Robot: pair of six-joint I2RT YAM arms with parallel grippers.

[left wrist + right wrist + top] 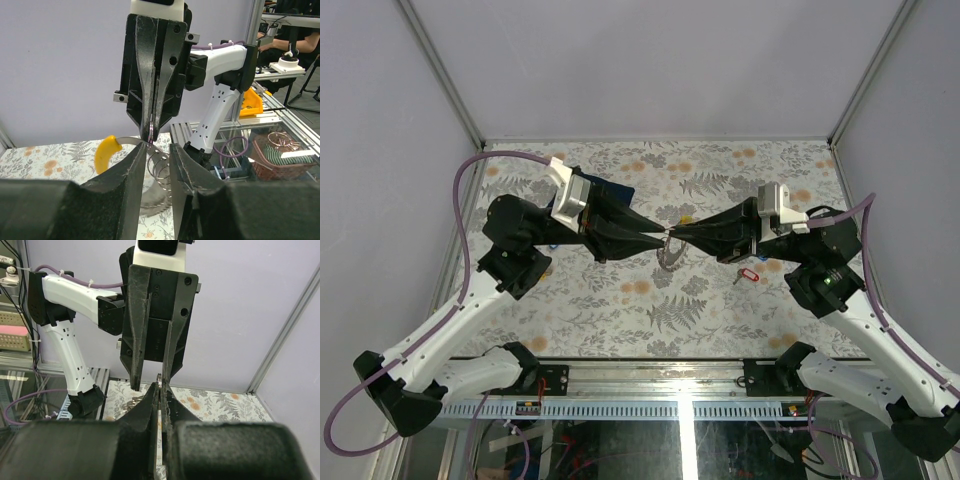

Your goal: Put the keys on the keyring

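Both grippers meet tip to tip above the middle of the floral table. My right gripper (676, 234) (159, 386) is shut on the thin grey keyring (159, 379), which hangs below the tips (669, 256). In the left wrist view the keyring's band (127, 139) runs from a yellow key tag (106, 152) to the right gripper's tip, with small wire rings (160, 167) dangling under it. My left gripper (658, 236) (157, 146) is open, its fingers on either side of those rings without clamping them. A red-tagged key (748, 274) lies on the table under the right arm.
A dark blue folded cloth (618, 190) lies on the table behind the left wrist. Grey enclosure walls and metal posts (440, 85) border the table on three sides. A wicker basket (280, 155) sits off the table beyond the right arm's base.
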